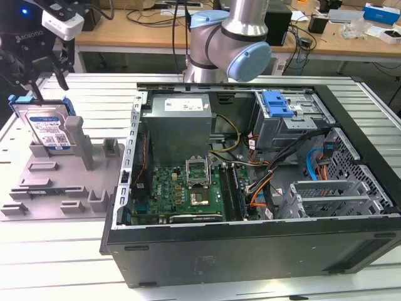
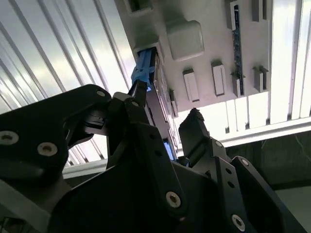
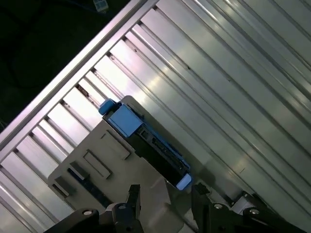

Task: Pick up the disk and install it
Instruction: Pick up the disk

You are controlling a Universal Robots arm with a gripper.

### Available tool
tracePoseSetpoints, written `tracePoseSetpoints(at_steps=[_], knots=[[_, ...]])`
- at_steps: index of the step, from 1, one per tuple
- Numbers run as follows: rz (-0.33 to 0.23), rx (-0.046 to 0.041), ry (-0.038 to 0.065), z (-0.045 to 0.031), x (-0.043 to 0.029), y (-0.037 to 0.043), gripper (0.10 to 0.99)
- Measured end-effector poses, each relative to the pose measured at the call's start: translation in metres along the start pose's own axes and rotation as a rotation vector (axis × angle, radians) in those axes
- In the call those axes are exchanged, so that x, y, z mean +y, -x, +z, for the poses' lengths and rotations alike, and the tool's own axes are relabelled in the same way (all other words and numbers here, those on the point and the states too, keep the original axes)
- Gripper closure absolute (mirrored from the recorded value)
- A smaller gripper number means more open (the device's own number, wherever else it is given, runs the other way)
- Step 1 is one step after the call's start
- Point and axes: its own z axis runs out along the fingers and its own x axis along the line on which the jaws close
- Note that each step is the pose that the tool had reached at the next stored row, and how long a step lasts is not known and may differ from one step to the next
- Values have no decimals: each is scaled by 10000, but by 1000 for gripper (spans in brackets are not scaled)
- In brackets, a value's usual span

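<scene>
The disk (image 1: 49, 128) is a silver drive with a white-and-blue label in a blue bracket. It stands on edge in a slot of the grey fixture plate (image 1: 59, 188) at the exterior view's left. My gripper (image 1: 47, 84) hangs just above its top edge, open, with a finger to either side. In the second wrist view the disk (image 2: 156, 99) runs edge-on between the two black fingers (image 2: 138, 104), its blue tab beyond my gripper (image 2: 167, 109). In the first wrist view the disk (image 3: 155, 148) lies just past my gripper (image 3: 165, 191).
An open computer case (image 1: 250, 244) lies at the exterior view's right, with motherboard (image 1: 182, 188), power supply (image 1: 178, 125) and a drive cage with a blue latch (image 1: 277, 103). Grey posts (image 1: 76, 135) rise from the fixture beside the disk. The table is ribbed aluminium (image 3: 218, 73).
</scene>
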Motion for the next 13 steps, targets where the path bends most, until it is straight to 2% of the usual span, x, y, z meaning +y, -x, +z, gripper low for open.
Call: tracePoseSetpoints(at_steps=[5, 9, 13], knots=[[-896, -16, -47, 5, 0, 0, 545], [-2068, -40, -113, 11, 0, 0, 545], [-2903, -58, -169, 17, 0, 0, 545]])
